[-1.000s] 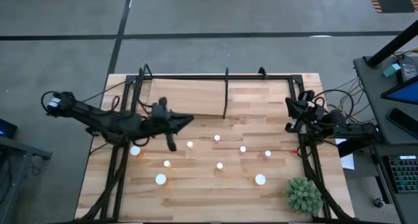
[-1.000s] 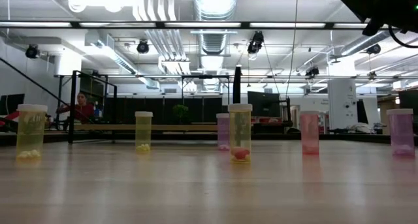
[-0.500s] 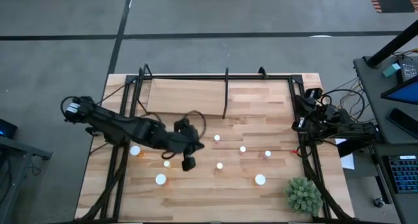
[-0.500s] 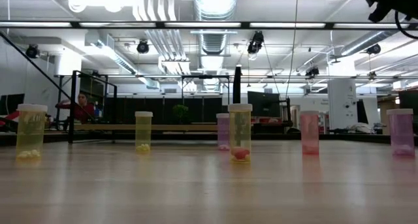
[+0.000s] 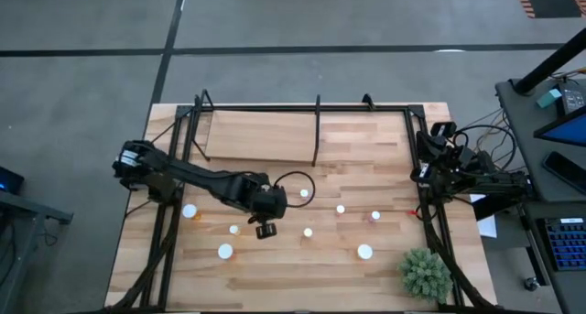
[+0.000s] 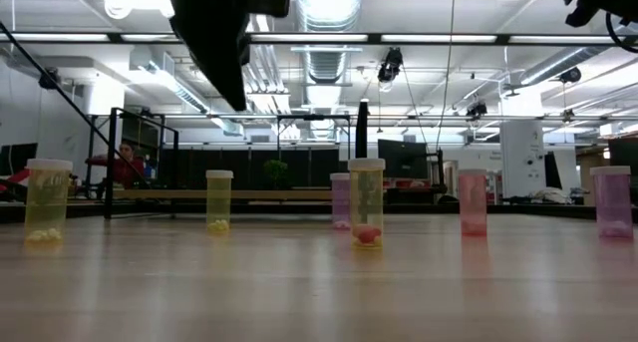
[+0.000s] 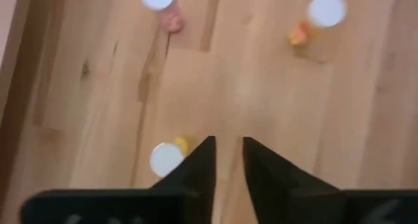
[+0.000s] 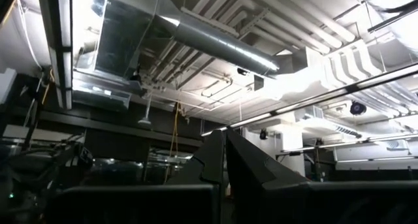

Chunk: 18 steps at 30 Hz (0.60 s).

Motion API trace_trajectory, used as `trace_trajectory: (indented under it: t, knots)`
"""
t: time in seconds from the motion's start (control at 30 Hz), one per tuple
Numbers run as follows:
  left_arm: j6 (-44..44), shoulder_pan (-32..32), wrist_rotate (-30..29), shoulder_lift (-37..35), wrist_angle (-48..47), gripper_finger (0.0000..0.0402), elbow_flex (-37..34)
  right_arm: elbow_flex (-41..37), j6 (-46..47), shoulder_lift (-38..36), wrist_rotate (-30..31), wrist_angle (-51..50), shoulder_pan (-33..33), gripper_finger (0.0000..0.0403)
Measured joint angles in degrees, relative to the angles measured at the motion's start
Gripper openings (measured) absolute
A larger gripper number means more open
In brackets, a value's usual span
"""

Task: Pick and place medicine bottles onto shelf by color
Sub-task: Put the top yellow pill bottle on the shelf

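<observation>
The job looks like it has hardly begun: the shelf (image 5: 261, 135), a pale board at the back of the surface (image 5: 275, 268), has no bottles on it, and all the medicine bottles (image 5: 308, 232) I can see stand spread out on the surface in front of it. The left gripper (image 5: 265, 230) hangs over the middle of them with its fingers (image 7: 201, 165) a little apart and holding nothing, and a yellow bottle (image 7: 168, 158) stands just beside them. The right gripper (image 8: 225, 155) waits at the right edge, pointing up at the ceiling with its fingers closed on nothing, so every bottle is left to do.
</observation>
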Motion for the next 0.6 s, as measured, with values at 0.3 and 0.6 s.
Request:
trace_trajectory:
  t: [0.3,0.6]
  knots:
    - [4.8,2.9,1.0,0.2,0.0,0.0209,-3.4,0.0,-0.6,0.0,0.0,-1.2,0.0,0.0009]
    - [4.9,4.6,0.4,0.2,3.6,0.0225,-8.4,0.0,-0.8,0.0,0.0,-1.4,0.0,0.0009]
